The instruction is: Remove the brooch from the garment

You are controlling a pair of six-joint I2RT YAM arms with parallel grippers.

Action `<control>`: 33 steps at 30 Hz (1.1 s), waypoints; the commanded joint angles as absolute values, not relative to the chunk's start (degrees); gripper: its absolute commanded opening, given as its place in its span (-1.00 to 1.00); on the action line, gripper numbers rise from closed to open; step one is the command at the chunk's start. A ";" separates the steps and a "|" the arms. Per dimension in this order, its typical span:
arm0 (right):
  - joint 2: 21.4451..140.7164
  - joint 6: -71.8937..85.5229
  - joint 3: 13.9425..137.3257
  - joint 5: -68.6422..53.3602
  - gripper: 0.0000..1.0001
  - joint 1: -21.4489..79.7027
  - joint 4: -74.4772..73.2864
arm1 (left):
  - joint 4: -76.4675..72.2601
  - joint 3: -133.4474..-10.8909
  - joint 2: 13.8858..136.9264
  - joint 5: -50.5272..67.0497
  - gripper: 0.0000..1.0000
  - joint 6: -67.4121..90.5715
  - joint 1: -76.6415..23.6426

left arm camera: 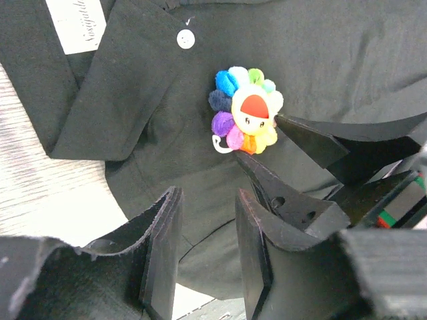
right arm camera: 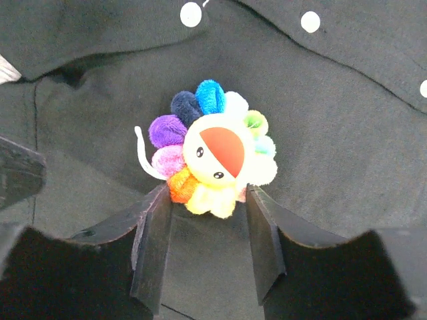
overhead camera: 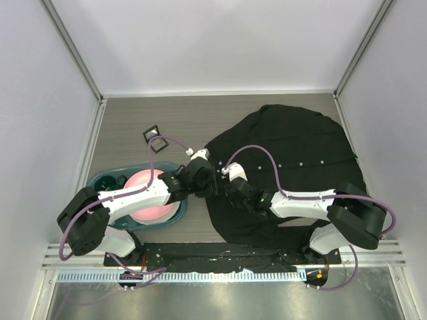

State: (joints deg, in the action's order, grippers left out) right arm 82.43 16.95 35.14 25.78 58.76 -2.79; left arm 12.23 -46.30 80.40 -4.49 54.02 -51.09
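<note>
The brooch is a small plush flower with multicoloured petals and a cream and red face, pinned on the black garment. My right gripper is open, its two fingertips flanking the brooch's lower petals; the left fingertip touches the orange petal. From the left wrist, the brooch lies ahead on the garment, with the right gripper's fingers at its lower right. Short of the brooch, my left gripper is open above the cloth with nothing between its fingers. From above, both grippers meet at the garment's left edge and hide the brooch.
A teal tray holding a pink bowl sits under the left arm. A small black square frame lies behind it. White buttons and a white label show on the garment. Grey walls enclose the table.
</note>
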 commanded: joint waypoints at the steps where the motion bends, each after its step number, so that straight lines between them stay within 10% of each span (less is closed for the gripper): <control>1: 80.42 15.91 35.77 28.91 -0.03 59.06 2.46 | 9.32 -46.58 81.21 -3.95 -0.18 54.41 -51.59; 16: 77.88 19.68 31.29 30.67 -0.77 58.97 6.94 | 10.99 -52.81 88.94 -2.38 -0.17 53.52 -52.82; 26: 74.27 22.32 27.78 30.15 -0.86 57.74 9.05 | 8.88 -54.84 91.93 -5.18 -0.17 55.81 -52.73; 33: 71.73 23.47 26.02 29.27 -0.90 56.60 9.40 | 2.65 -53.44 92.72 -3.26 0.21 57.74 -51.68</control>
State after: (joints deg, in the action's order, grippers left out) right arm 74.54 21.58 27.14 28.34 57.36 6.55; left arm 9.54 -53.25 92.58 -3.86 55.68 -52.42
